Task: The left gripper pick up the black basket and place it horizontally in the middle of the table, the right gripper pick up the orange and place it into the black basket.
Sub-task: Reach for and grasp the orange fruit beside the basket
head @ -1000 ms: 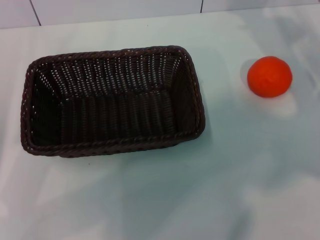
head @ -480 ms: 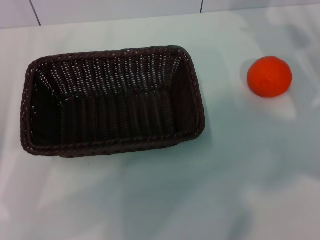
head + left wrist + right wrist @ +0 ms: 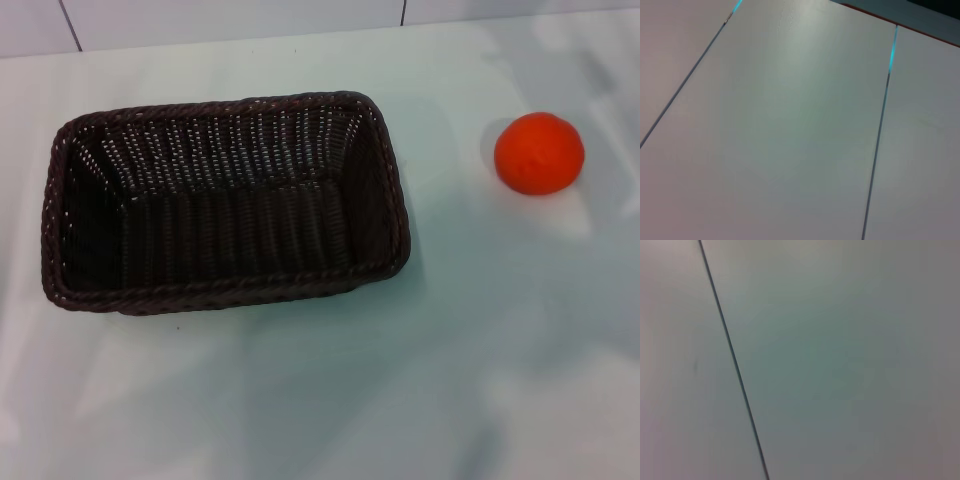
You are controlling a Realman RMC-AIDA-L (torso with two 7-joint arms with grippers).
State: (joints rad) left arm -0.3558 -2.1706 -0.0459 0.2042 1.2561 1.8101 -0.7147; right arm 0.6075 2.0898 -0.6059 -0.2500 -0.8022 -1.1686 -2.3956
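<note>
The near part of the table (image 3: 330,400) is seen bare and glossy in the head view. Farther back, on the robot's left side, the basket (image 3: 225,200) is set upright on the table with its long side running across the view, its opening facing up. The orange (image 3: 539,152) is found on the right, well apart from the basket, resting on the table about level with the basket's far half. Beyond the table's far edge, pale panels (image 3: 230,20) with dark seams are seen. Neither gripper is shown in any view; seamed panels (image 3: 790,125) are shown by the wrist cameras.
</note>
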